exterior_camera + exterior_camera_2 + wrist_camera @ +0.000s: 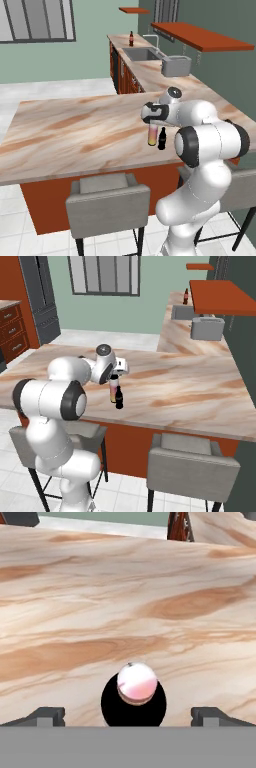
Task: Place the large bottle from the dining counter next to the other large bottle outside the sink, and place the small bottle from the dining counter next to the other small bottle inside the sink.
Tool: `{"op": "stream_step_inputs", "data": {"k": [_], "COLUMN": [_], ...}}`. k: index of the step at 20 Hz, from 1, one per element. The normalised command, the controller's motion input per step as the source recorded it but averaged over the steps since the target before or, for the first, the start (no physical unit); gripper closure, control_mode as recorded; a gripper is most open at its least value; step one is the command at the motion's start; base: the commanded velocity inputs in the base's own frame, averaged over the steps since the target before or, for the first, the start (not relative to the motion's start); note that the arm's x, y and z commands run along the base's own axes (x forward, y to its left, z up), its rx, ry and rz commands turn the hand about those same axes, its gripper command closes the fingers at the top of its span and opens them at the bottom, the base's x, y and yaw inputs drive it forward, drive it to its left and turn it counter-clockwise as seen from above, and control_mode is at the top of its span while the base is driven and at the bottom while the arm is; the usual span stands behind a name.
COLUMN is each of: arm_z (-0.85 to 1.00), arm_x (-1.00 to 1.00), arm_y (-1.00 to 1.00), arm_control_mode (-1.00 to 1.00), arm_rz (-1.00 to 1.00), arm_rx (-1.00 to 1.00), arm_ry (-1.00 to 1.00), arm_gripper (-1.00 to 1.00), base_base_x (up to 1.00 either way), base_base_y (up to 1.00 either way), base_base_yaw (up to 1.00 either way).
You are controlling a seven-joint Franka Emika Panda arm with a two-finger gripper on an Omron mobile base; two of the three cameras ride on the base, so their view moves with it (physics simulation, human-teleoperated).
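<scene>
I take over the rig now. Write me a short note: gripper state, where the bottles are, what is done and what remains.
Gripper: open, holding nothing, above the large bottle.
Large bottle and small bottle: side by side on the dining counter.
Other large bottle: on the far worktop beside the sink.
Done: nothing placed yet.
Left: move the large bottle beside the other large one; put the small bottle in the sink.

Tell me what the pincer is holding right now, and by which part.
Nothing is held. The pincer is open above the pink-and-yellow bottle, with the black bottle beside it on the dining counter.
</scene>
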Motion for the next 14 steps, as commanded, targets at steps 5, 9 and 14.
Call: {"op": "stream_step_inputs", "data": {"k": [5, 9, 14], "arm_z": [-0.13, -0.13, -0.14], "arm_x": [0.16, 0.16, 0.14], "arm_y": [0.0, 0.0, 0.0], "arm_control_mode": [-1.0, -1.0, -1.0], "arm_rz": [0.0, 0.0, 0.0], "arm_rx": [0.0, 0.0, 0.0], "arm_ry": [0.01, 0.0, 0.0], "arm_gripper": [-1.0, -1.0, -1.0], "base_base_x": [0.0, 0.0, 0.0], "base_base_y": [0.0, 0.0, 0.0], "base_base_yaw": [0.0, 0.0, 0.0]}}
